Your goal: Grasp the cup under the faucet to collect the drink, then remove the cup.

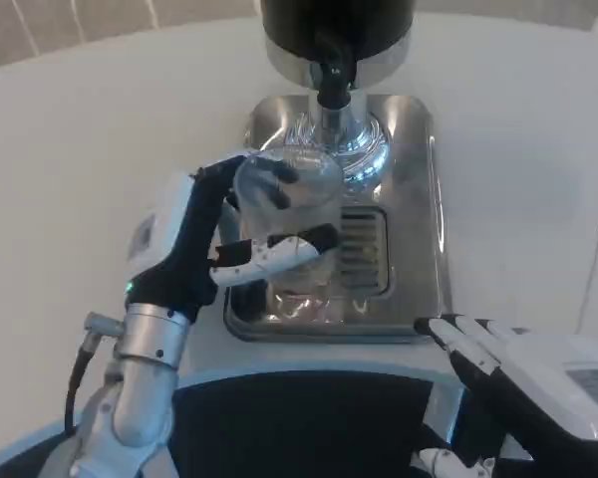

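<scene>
surface: white table (pixel 100 149) | on it: steel drip tray (pixel 411 179), dispenser (pixel 336 30)

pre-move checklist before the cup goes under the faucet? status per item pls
1. Left robot hand holds the clear cup, fingers wrapped around its side: ok.
2. Cup upright: looks about upright, ok.
3. Cup lined up under the faucet: not ok, it sits to the left of and nearer than the spout.
4. Cup over the metal drip tray: ok.
5. Right robot hand clear of the tray, at the near right table edge, holding nothing: ok.
6. Drink in the cup: cannot tell, the clear wall and glare hide any level.
</scene>
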Robot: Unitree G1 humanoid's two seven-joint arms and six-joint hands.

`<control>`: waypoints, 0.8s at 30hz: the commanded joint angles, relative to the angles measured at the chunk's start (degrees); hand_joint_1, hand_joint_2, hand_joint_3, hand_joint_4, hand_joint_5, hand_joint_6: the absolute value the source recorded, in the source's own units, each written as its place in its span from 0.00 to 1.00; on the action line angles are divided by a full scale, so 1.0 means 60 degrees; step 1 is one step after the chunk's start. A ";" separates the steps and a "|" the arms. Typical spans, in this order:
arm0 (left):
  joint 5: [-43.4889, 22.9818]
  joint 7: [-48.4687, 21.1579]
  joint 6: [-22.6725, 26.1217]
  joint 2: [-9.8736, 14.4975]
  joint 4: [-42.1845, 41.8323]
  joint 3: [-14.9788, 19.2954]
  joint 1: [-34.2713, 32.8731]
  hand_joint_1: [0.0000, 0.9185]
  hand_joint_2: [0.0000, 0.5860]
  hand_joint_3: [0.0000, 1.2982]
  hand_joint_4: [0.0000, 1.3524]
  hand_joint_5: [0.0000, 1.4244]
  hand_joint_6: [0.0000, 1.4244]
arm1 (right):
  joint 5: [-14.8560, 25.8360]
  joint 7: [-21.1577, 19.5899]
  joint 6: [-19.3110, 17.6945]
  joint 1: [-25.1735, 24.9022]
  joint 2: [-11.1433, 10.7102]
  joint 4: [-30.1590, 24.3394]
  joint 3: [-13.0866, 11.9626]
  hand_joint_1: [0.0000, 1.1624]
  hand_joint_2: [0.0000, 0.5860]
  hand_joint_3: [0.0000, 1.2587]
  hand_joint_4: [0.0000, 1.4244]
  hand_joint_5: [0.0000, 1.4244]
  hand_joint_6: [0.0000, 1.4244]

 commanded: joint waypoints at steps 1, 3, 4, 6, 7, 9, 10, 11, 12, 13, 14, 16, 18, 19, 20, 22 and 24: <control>0.0195 0.0687 -0.0121 -0.0108 0.1033 -0.0322 -0.0624 0.63 0.00 0.78 0.89 0.97 0.82 | 0.0060 0.0056 -0.0279 0.0173 0.0159 -0.0136 -0.0038 0.24 0.79 0.02 0.00 0.00 0.00; 0.0227 0.0864 -0.0082 -0.0155 0.1382 -0.0417 -0.0829 0.63 0.00 0.78 0.89 0.97 0.82 | 0.0089 0.0053 -0.0343 0.0215 0.0212 -0.0136 -0.0114 0.24 0.79 0.02 0.00 0.00 0.00; 0.0245 0.0936 -0.0066 -0.0176 0.1523 -0.0455 -0.0915 0.63 0.00 0.78 0.89 0.97 0.82 | 0.0112 0.0055 -0.0363 0.0241 0.0227 -0.0136 -0.0163 0.24 0.79 0.02 0.00 0.00 0.00; 0.0284 0.1088 -0.0007 -0.0240 0.1855 -0.0548 -0.1141 0.63 0.00 0.78 0.88 0.97 0.82 | 0.0146 0.0067 -0.0407 0.0280 0.0261 -0.0136 -0.0244 0.24 0.79 0.02 0.00 0.00 0.00; 0.0296 0.1159 0.0038 -0.0283 0.2027 -0.0588 -0.1264 0.63 0.00 0.78 0.89 0.97 0.82 | 0.0163 0.0073 -0.0416 0.0301 0.0280 -0.0136 -0.0294 0.24 0.79 0.02 0.00 0.00 0.00; 0.0305 0.1298 0.0126 -0.0370 0.2301 -0.0640 -0.1463 0.62 0.00 0.78 0.88 0.97 0.82 | 0.0174 0.0103 -0.0380 0.0314 0.0298 -0.0136 -0.0354 0.24 0.79 0.02 0.00 0.00 0.00; 0.0300 0.1340 0.0142 -0.0397 0.2388 -0.0653 -0.1520 0.62 0.00 0.78 0.88 0.97 0.82 | 0.0174 0.0117 -0.0354 0.0307 0.0302 -0.0136 -0.0362 0.24 0.79 0.02 0.00 0.00 0.00; 0.0290 0.1379 0.0165 -0.0430 0.2494 -0.0669 -0.1586 0.62 0.00 0.78 0.88 0.97 0.81 | 0.0167 0.0135 -0.0320 0.0295 0.0303 -0.0136 -0.0359 0.24 0.79 0.02 0.00 0.00 0.00; 0.0260 0.1380 0.0203 -0.0474 0.2611 -0.0676 -0.1654 0.62 0.00 0.78 0.88 0.97 0.81 | 0.0159 0.0159 -0.0256 0.0287 0.0309 -0.0136 -0.0352 0.24 0.79 0.02 0.00 0.00 0.00; 0.0234 0.1384 0.0249 -0.0521 0.2729 -0.0686 -0.1723 0.62 0.00 0.78 0.87 0.96 0.80 | 0.0162 0.0193 -0.0143 0.0289 0.0303 -0.0136 -0.0352 0.24 0.79 0.02 0.00 0.00 0.00; 0.0231 0.1418 0.0320 -0.0579 0.2853 -0.0706 -0.1799 0.62 0.00 0.78 0.87 0.96 0.79 | 0.0164 0.0222 -0.0049 0.0270 0.0265 -0.0102 -0.0366 0.24 0.79 0.02 0.00 0.00 0.00; 0.0233 0.1480 0.0403 -0.0653 0.3031 -0.0748 -0.1909 0.62 0.00 0.77 0.85 0.94 0.77 | 0.0171 0.0247 0.0071 0.0223 0.0190 -0.0054 -0.0374 0.24 0.79 0.02 0.00 0.00 0.00; 0.0297 0.1569 0.0427 -0.0675 0.3131 -0.0842 -0.1984 0.61 0.00 0.74 0.82 0.91 0.75 | 0.0175 0.0251 0.0145 0.0154 0.0121 -0.0029 -0.0360 0.23 0.80 0.02 0.00 0.00 0.00; 0.0334 0.1618 0.0427 -0.0673 0.3163 -0.0896 -0.2010 0.60 0.00 0.71 0.78 0.88 0.73 | 0.0172 0.0253 0.0191 0.0120 0.0092 -0.0019 -0.0345 0.23 0.80 0.02 0.00 0.00 0.00; 0.0386 0.1659 0.0434 -0.0669 0.3189 -0.0971 -0.2035 0.59 0.00 0.69 0.74 0.86 0.72 | 0.0162 0.0249 0.0235 0.0092 0.0072 -0.0007 -0.0329 0.23 0.80 0.02 0.00 0.00 0.00; 0.0490 0.1729 0.0453 -0.0651 0.3223 -0.1140 -0.2074 0.56 0.00 0.62 0.66 0.79 0.67 | 0.0143 0.0235 0.0303 0.0056 0.0036 0.0009 -0.0293 0.23 0.80 0.02 0.00 0.00 0.00; 0.0660 0.1888 0.0510 -0.0618 0.3238 -0.1355 -0.2099 0.53 0.00 0.57 0.60 0.74 0.64 | 0.0121 0.0214 0.0348 0.0043 0.0017 0.0022 -0.0249 0.23 0.80 0.02 0.00 0.00 0.00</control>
